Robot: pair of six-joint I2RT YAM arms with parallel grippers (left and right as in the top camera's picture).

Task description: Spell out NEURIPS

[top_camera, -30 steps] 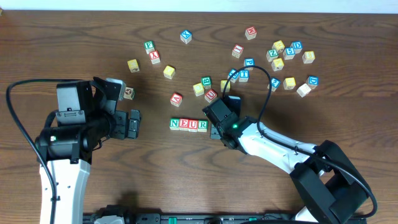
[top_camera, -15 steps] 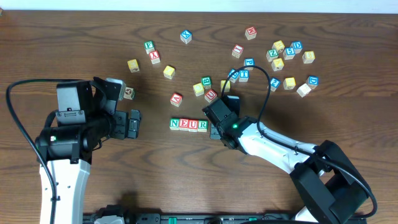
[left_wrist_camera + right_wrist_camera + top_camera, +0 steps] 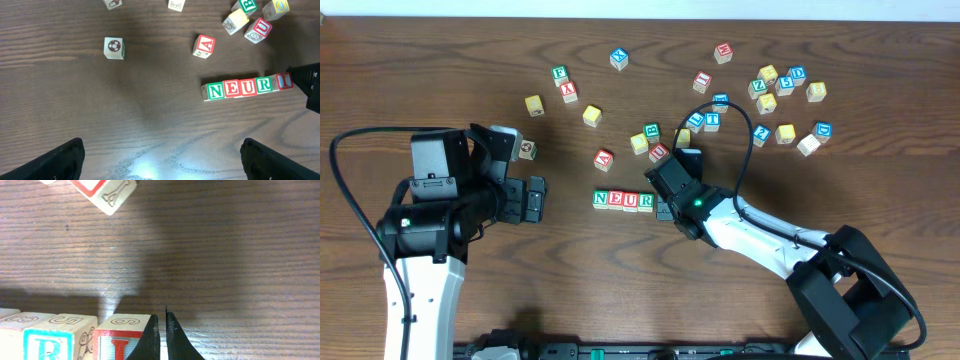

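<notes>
A row of cubes reading N, E, U, R point(image 3: 623, 200) lies mid-table. In the left wrist view the row point(image 3: 240, 88) ends with a red-bordered I cube point(image 3: 283, 81). My right gripper point(image 3: 665, 206) hides that cube from overhead. The right wrist view shows the gripper point(image 3: 162, 335) shut and empty, one finger point(image 3: 151, 340) against the right side of the I cube point(image 3: 120, 340), next to the R cube point(image 3: 50, 342). My left gripper point(image 3: 162, 160) stands wide open over bare wood, left of the row. I cannot pick out P and S among the loose cubes.
Several loose cubes lie scattered behind the row, among them a red A cube point(image 3: 204, 46), a soccer-ball cube point(image 3: 114, 47) and a cluster at the back right point(image 3: 785, 95). A black cable point(image 3: 740, 130) loops over the right arm.
The right jaws have closed the last small bit beside the I cube. The left arm and the row have not moved.
</notes>
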